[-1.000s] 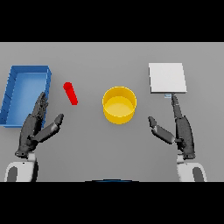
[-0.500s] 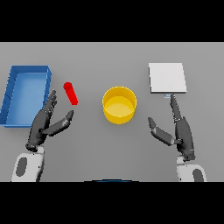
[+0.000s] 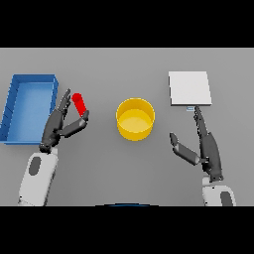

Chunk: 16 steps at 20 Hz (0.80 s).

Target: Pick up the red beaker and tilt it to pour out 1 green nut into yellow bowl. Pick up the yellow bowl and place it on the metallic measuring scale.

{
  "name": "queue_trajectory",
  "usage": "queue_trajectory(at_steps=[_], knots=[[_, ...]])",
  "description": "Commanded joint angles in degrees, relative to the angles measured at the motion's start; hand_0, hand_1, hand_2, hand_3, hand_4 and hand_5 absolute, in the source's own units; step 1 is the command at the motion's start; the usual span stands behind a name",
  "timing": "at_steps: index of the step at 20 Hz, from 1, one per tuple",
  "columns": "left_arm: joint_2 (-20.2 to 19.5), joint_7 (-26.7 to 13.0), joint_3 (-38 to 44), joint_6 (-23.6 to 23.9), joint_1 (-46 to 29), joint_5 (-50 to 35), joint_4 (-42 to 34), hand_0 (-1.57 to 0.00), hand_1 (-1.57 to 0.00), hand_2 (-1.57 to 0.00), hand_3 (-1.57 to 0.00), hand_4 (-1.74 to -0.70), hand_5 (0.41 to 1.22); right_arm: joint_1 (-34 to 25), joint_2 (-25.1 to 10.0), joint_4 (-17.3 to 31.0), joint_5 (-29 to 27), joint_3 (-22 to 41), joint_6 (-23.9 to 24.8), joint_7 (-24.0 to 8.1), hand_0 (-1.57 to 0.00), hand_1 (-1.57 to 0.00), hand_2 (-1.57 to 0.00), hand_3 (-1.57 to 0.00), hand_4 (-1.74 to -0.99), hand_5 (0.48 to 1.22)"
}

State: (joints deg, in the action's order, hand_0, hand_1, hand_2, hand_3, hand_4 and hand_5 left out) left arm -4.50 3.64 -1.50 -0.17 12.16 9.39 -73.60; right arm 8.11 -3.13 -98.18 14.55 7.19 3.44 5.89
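- The red beaker stands upright on the tabletop between the blue tray and the yellow bowl, just beside the tray's right wall.
- Its long axis looks slantwise in this view, the upper end toward the tray and the lower end toward the bowl.
- The left hand is far the nearer: the beaker sits in the gap between its straight fingers and its thumb, the thumb's tip at or near the beaker's lower end. I cannot tell whether there is contact yet.
- That hand is spread and unclenched, nothing gripped; closing round the beaker looks like the next step.
- The right hand rests released below the metallic scale, right of the bowl, well apart from the beaker.
- Compared with a second ago, the left hand has travelled up and rightward from beside the tray's lower corner to flank the beaker; beaker, bowl, scale and right hand look unmoved.
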Motion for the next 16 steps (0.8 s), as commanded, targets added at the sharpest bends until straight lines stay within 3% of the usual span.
queue_trajectory(at_steps=[1, 12, 16], knots=[[0.1, 0.1, 0.2, 0.1, 0.8, 0.0, 1.2, 0.0, 0.0, 0.0, 0.0, -1.28, 0.68, 0.0, -0.3, -0.5, -0.2, -0.1, -0.2, -0.3, 0.0, 0.0, 0.0, 0.0, -1.267, 0.635], [0.4, 1.1, 2.1, 0.6, 10.7, 0.7, 13.2, 0.0, 0.0, 0.0, 0.0, -1.29, 0.683, 0.0, 0.2, -0.8, -0.5, 0.0, -0.2, -0.2, 0.0, 0.0, 0.0, 0.0, -1.265, 0.638], [1.2, 4.3, 3.2, 0.2, 12.7, -0.3, 16.7, 0.0, 0.0, 0.0, 0.0, -1.33, 0.695, 0.3, -0.5, -1.1, -0.7, -0.3, -0.6, -1.0, 0.0, 0.0, 0.0, 0.0, -1.264, 0.64]])
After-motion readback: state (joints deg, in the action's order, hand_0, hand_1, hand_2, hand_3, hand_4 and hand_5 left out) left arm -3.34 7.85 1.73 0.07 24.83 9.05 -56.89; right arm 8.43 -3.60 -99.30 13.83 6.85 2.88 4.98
